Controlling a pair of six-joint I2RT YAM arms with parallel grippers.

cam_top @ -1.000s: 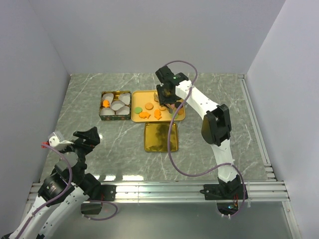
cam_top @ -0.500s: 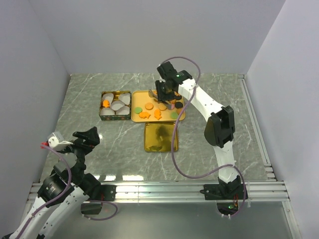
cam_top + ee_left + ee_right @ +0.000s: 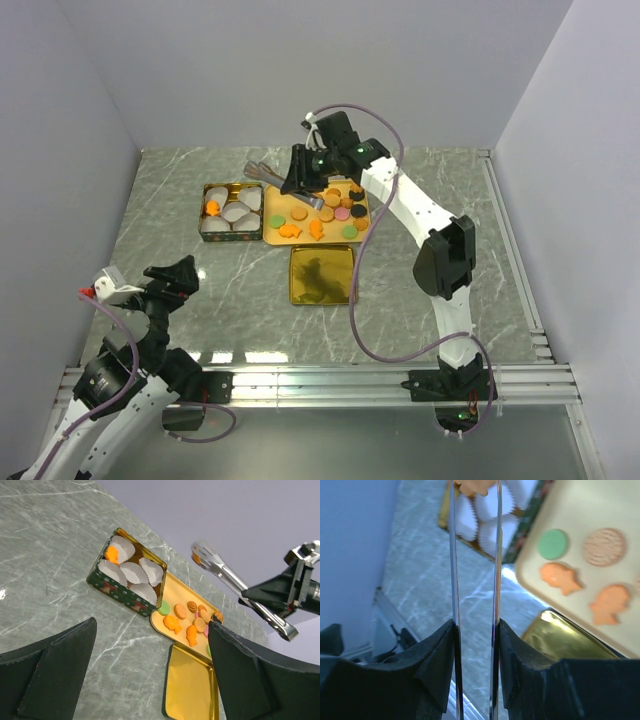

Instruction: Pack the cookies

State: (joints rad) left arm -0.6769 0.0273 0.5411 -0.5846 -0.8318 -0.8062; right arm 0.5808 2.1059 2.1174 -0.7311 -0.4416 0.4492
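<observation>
The cookies [image 3: 318, 214] lie on a yellow tray [image 3: 278, 198]: orange rounds and fish, a few green, pink and dark. My right gripper [image 3: 302, 183] is shut on metal tongs [image 3: 270, 176] that reach left over an open tin [image 3: 203, 212] lined with white paper cups. The tongs' tips pinch one orange cookie [image 3: 475, 486] above the cups [image 3: 490, 515]. It also shows in the left wrist view [image 3: 196, 557]. One orange cookie [image 3: 111, 555] sits in a cup. My left gripper [image 3: 175, 275] is open and empty, raised at the near left.
A gold tin lid [image 3: 322, 275] lies open side up in front of the tray, also in the left wrist view [image 3: 192, 685]. Grey walls close the table at the back and sides. A metal rail runs along the near edge.
My right arm has shifted a little left over the tray, carrying the tongs and the orange cookie. The left arm has barely moved.
</observation>
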